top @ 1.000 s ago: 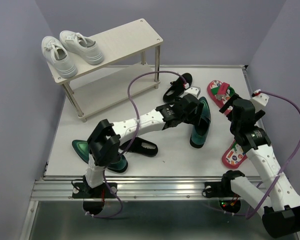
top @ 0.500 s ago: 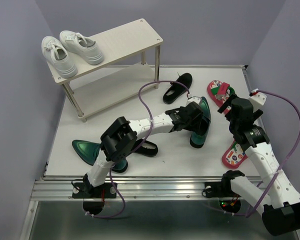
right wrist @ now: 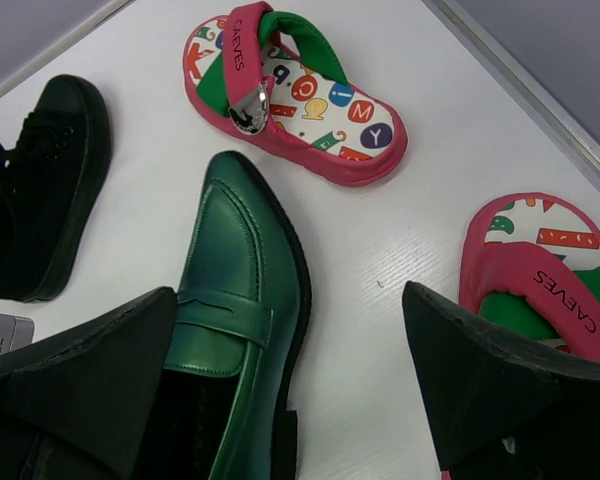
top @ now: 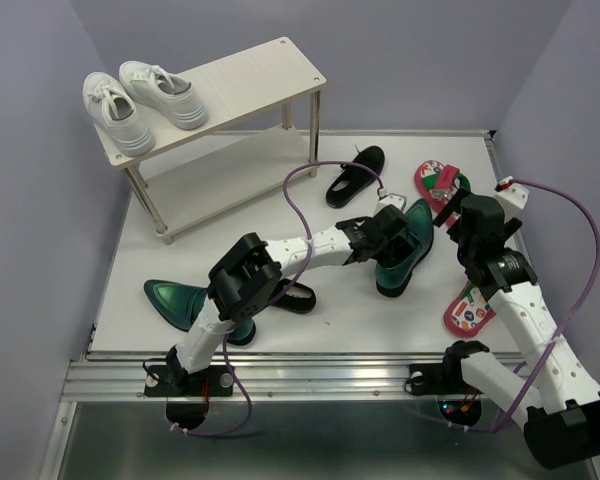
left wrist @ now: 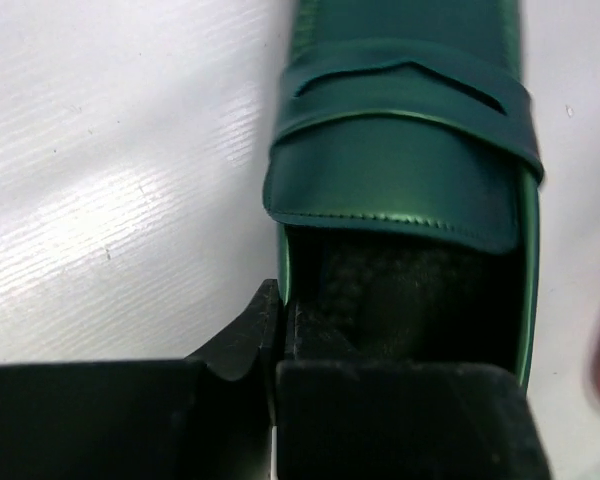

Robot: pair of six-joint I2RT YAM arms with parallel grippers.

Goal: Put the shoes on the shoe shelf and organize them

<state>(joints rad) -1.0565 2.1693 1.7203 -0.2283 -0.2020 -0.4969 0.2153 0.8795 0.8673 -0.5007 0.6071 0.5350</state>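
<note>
My left gripper (left wrist: 283,330) is clamped on the green loafer (left wrist: 400,190) at its side wall — right gripper (right wrist: 289,293) gapes wide just beside it.

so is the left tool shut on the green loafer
Shut on it: left tool fingers pinch the green loafer wall, one inside, one outside.

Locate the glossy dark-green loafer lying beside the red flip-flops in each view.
Top external: glossy dark-green loafer, centre-right, pinched by the left end effector.
Left wrist: loafer fills the upper right.
Right wrist: loafer at lower left.
Shared landmark, top and right wrist: red flip-flop with printed footbed beyond its toe.
</note>
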